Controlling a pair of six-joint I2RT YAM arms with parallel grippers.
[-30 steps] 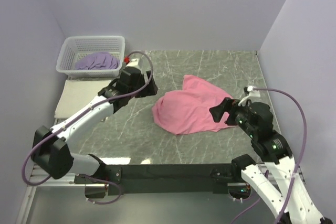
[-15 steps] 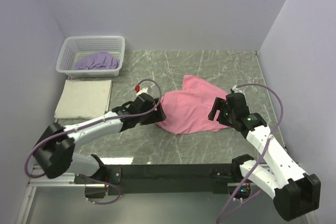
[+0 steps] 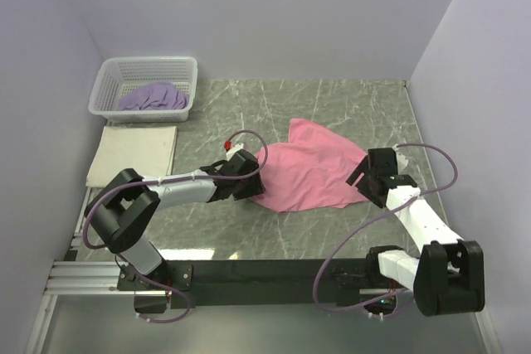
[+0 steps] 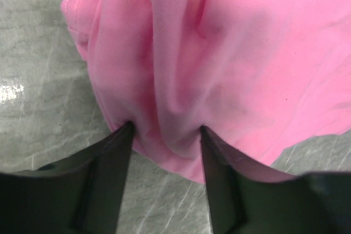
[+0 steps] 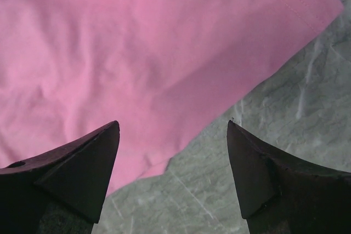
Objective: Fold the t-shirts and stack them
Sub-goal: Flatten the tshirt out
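A crumpled pink t-shirt (image 3: 307, 167) lies in the middle of the marble table. My left gripper (image 3: 249, 181) is low at its left edge. In the left wrist view the pink t-shirt (image 4: 219, 53) has a raised fold between the two fingers of the left gripper (image 4: 165, 127), whose tips touch it on both sides with a wide gap. My right gripper (image 3: 362, 178) is at the shirt's right edge. The right wrist view has the right gripper (image 5: 173, 124) open over the pink hem (image 5: 137, 42), holding nothing. A folded cream t-shirt (image 3: 133, 155) lies at the left. A lavender t-shirt (image 3: 153, 97) sits in the basket.
A white lattice basket (image 3: 148, 62) stands at the back left corner, just behind the cream shirt. Lilac walls close in the table on the left, back and right. Purple cables loop over both arms.
The left arm swung from beside the basket down to the pink shirt's left edge, and its jaws have narrowed around a fold. The right arm lowered and settled at the shirt's right edge.
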